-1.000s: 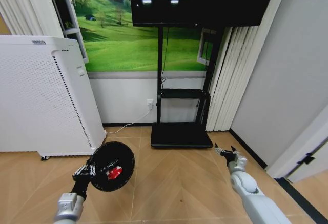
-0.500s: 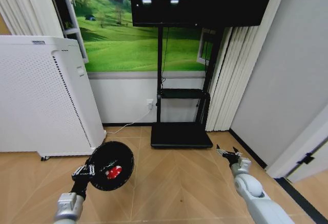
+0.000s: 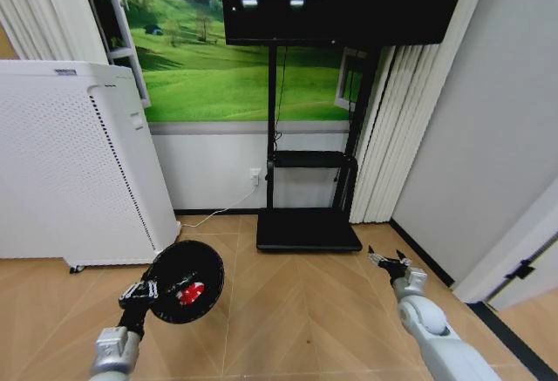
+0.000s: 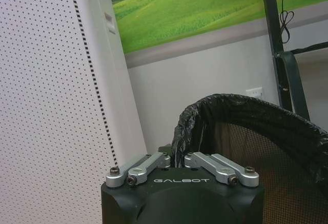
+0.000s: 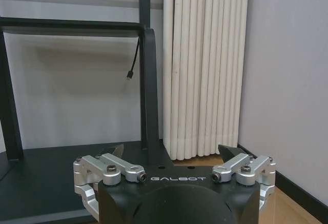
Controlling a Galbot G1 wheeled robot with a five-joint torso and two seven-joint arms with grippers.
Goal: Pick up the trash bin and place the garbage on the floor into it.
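The trash bin (image 3: 184,282), red garbage (image 3: 188,293) inside, hangs above the wood floor (image 3: 296,311) with its rim pinched by the left gripper (image 3: 145,291), beside the white cabinet (image 3: 70,163), while the right gripper (image 3: 384,261), fingers spread, hovers near the black TV stand (image 3: 309,224).

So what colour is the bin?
Black, the bin in the left gripper; head view shows it best.

Head cam: high, fwd/down at floor, wall. L wrist cam: close behind trash bin (image 4: 256,131) rim. R wrist cam: low, facing TV stand (image 5: 148,80); shared w/ head.
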